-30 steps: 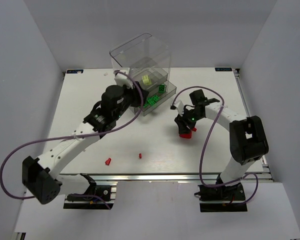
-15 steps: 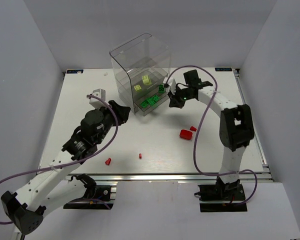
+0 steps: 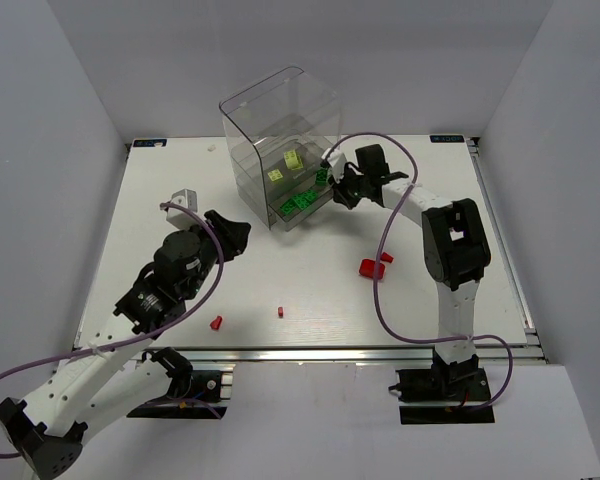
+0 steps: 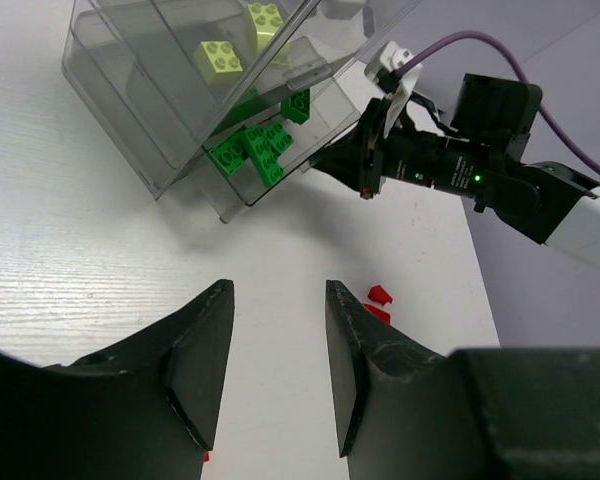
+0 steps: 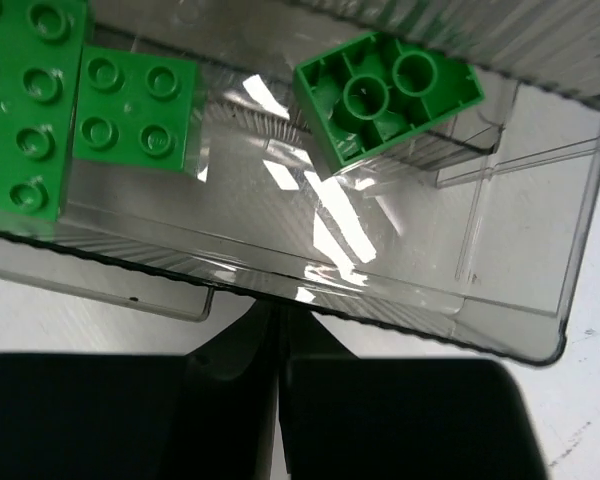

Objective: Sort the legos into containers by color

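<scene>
The containers [image 3: 280,130] are clear drawers under a tall clear hood at the table's back. Dark green legos [image 3: 302,203] lie in the lower drawer and pale yellow-green legos [image 3: 285,165] in the one above. Red legos lie on the table: two [image 3: 372,266] right of centre, two small ones [image 3: 217,322] near the front. My right gripper [image 3: 338,190] is shut, its tips against the lower drawer's front rim [image 5: 380,300], with green bricks [image 5: 135,110] just behind. My left gripper [image 4: 277,300] hangs open and empty over bare table, left of the drawers.
The red pair [image 4: 378,295] shows just right of my left fingers [image 4: 205,350]. Purple cables loop from both arms over the table. The white table ends at a metal rail [image 3: 310,352] along the front.
My right gripper left the red bricks right of centre, shut, and moved to the drawer front; the lower drawers now stand further in. My left arm drew back from the containers.
</scene>
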Tool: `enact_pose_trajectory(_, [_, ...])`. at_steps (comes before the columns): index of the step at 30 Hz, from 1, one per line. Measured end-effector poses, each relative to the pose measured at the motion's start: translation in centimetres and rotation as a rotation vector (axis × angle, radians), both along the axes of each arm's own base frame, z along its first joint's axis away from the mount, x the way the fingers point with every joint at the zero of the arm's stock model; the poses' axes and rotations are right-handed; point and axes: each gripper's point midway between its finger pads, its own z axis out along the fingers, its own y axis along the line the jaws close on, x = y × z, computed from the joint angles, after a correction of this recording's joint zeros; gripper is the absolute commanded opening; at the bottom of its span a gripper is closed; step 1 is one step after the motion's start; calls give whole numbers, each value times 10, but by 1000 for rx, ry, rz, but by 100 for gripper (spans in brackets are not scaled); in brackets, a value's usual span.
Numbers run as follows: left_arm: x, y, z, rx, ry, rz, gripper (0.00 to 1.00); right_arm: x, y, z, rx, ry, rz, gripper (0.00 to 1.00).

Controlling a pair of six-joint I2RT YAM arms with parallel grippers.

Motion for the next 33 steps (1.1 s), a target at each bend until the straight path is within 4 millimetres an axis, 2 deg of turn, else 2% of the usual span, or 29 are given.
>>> enact_pose_trajectory(6, [3, -3, -10, 13, 31, 2, 52, 11, 13, 13, 104, -3, -92, 0])
enact_pose_trajectory(17, [3, -1, -16, 10, 54, 17, 52, 20, 39, 38, 377, 78, -237, 0])
enact_pose_trajectory(23, [2, 2, -23, 31, 83, 30, 53, 14, 49, 27, 464, 120, -269, 0])
enact_pose_trajectory(33, [4, 1, -23, 34, 101, 37, 53, 20, 63, 23, 594, 192, -323, 0])
